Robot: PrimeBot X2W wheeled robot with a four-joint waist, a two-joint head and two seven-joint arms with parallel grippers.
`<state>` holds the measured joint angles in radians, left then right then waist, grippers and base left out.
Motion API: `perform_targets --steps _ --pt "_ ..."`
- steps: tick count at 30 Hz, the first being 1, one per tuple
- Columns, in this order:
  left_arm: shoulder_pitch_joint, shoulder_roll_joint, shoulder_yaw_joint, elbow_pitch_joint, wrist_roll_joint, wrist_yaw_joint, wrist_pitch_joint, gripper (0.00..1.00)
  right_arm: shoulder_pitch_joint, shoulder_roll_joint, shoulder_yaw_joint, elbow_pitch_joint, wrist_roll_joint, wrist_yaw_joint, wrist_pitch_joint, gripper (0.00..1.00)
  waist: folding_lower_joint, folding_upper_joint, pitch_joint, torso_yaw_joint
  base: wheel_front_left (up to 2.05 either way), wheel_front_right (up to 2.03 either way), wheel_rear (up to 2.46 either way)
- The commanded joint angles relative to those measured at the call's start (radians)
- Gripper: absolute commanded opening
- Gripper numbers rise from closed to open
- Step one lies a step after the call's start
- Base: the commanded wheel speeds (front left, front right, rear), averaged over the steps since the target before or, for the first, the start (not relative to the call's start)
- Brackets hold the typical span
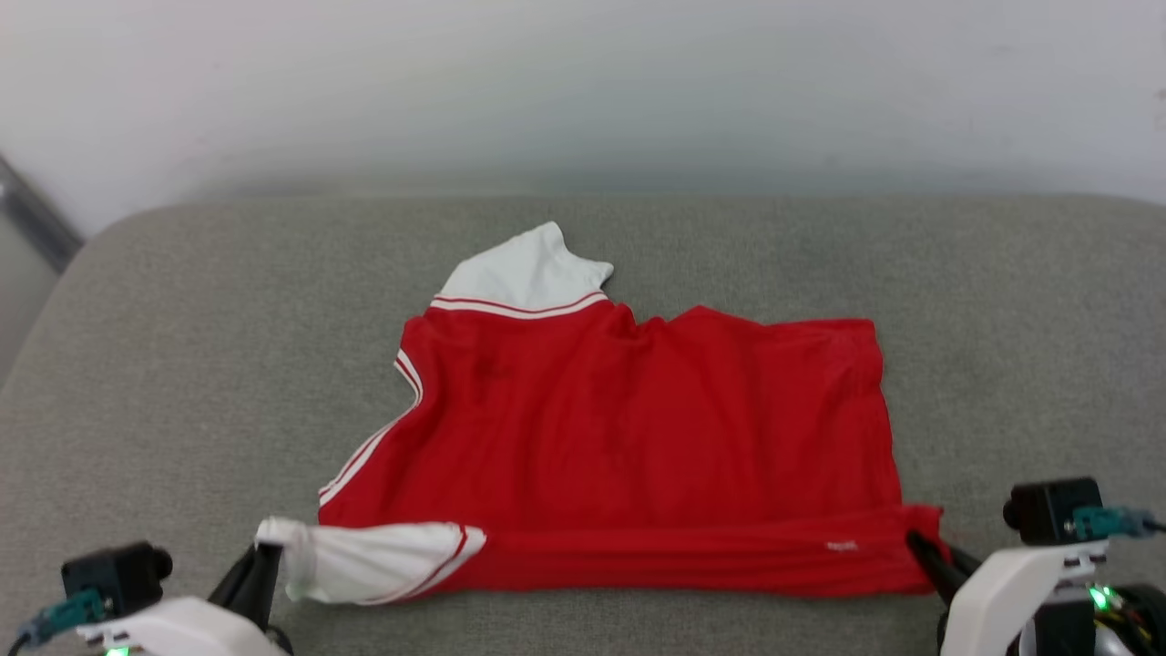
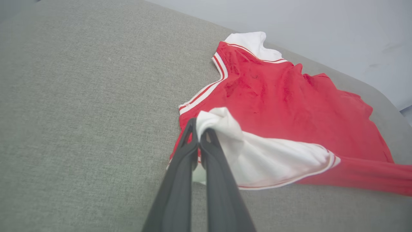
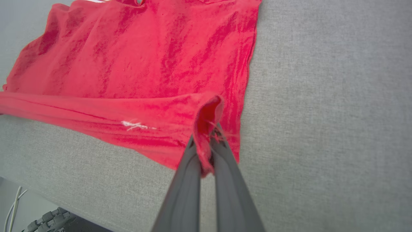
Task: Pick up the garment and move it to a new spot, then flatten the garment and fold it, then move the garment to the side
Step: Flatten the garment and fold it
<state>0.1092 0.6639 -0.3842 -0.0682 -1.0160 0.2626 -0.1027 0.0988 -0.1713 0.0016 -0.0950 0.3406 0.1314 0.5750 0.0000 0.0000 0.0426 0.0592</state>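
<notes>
Left claw (image 2: 201,128) pinches the red jersey's (image 1: 638,419) sleeve (image 1: 373,560) at 7 o'clock, right claw (image 3: 206,139) its hem (image 3: 246,80) at 5; folding step, I judge. Next: open both and let go of the jersey.

Left gripper (image 2: 200,130), two long dark fingers, clamped tight on the bunched cuff of the near white sleeve (image 2: 273,158) with red-and-white trim. Sleeve belongs to the red thin-fabric jersey garment (image 2: 283,106), lying mostly flat and lightly wrinkled on the grey woven cushion (image 2: 80,96). Second white sleeve (image 2: 254,43) sticks out at the far edge. Pale wall (image 2: 322,25) behind.
</notes>
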Motion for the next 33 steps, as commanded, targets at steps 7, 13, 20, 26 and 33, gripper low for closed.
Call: perform_targets --steps 7,13,20,26,33 --pt "-0.208 -0.04 -0.011 0.122 0.021 -0.083 -0.004 0.0 -0.189 0.005 0.019 0.113 -0.004 -0.001 -0.053 0.0 0.0 0.0 0.145 -0.021 0.0 0.0 0.0" --pt "-0.321 -0.077 -0.061 0.225 0.039 -0.133 0.031 0.0 -0.279 -0.003 0.05 0.208 0.007 -0.001 -0.075 0.0 0.0 0.0 0.202 -0.024 0.0 0.0 0.0" --pt "-0.385 -0.118 -0.106 0.337 0.02 -0.193 0.085 0.0 -0.311 0.002 0.08 0.314 0.022 -0.001 -0.086 0.11 0.0 0.0 0.218 -0.022 0.0 0.0 0.0" --pt "-0.419 -0.139 -0.1 0.416 0.01 -0.212 0.07 0.81 -0.307 -0.002 0.083 0.358 0.021 -0.001 -0.179 1.0 0.0 0.0 0.189 -0.02 0.0 0.0 0.0" --pt "-0.394 -0.092 -0.067 0.428 0.02 -0.179 0.045 1.0 -0.272 0.027 0.073 0.306 -0.001 -0.001 -0.399 1.0 0.0 0.0 0.108 -0.03 0.0 0.0 0.0"
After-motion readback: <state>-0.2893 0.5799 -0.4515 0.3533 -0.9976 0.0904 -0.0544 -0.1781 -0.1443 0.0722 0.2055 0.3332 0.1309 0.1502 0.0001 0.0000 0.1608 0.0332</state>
